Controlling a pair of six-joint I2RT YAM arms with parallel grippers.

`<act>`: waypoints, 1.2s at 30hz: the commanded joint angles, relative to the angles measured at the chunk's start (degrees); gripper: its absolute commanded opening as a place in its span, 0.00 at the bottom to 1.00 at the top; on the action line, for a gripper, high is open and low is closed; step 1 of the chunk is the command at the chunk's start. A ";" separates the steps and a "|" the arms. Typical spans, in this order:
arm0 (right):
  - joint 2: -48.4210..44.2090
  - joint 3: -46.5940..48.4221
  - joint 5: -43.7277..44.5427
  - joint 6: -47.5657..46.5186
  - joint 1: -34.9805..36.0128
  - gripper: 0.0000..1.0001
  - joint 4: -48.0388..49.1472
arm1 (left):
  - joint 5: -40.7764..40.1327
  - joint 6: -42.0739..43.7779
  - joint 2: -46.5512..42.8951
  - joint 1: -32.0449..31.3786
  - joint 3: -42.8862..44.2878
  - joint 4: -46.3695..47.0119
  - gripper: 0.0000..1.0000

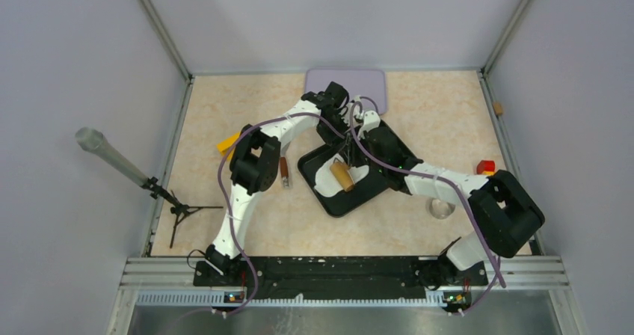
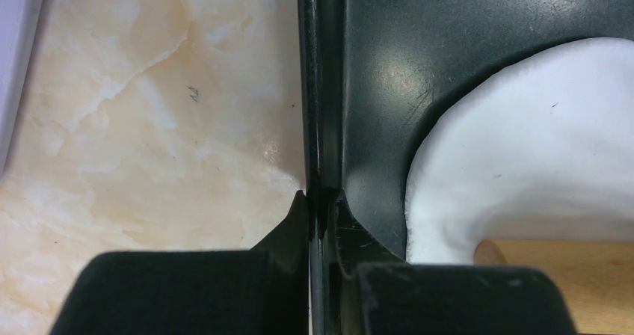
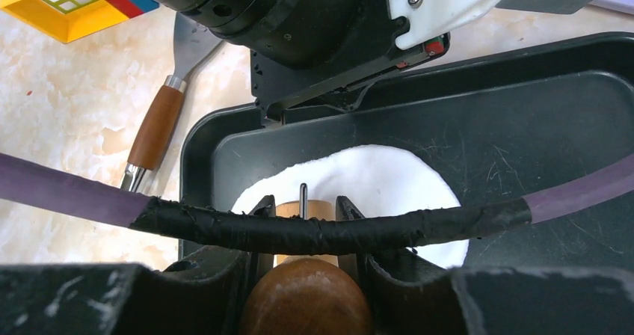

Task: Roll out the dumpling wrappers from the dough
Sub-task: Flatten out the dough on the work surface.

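On the table (image 1: 441, 103), left tool (image 2: 318, 200) clamps the tray (image 2: 389, 66); wrist view alone shows right tool (image 3: 303, 208) seemingly gripping rolling pin (image 3: 305, 303).

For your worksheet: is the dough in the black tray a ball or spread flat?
Spread flat: the dough is a thin white sheet on the tray, under the rolling pin.

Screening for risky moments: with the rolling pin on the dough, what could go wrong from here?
The left end effector pinches only the thin rim of the tray, so a hard roll might pull it free. The taped cable crossing the right end effector, shut on the rolling pin, could snag or drag across the dough.
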 commanded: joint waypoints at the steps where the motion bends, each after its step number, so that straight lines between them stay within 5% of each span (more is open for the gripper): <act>1: 3.46 -4.02 6.95 -5.02 -0.44 0.00 -14.96 | -3.86 2.50 -1.52 0.29 -1.12 1.89 0.00; 18: 6.38 -4.37 -0.55 -6.97 9.24 0.00 -12.85 | -3.43 2.41 -2.13 0.25 -1.79 2.19 0.00; 28: 1.78 -5.88 5.69 -6.84 -1.06 0.00 -13.55 | -3.33 2.58 -1.97 0.29 -1.00 1.61 0.00; 36: 3.45 -6.64 2.81 -7.93 1.36 0.00 -12.26 | -3.42 2.59 -2.57 0.28 -0.72 0.81 0.00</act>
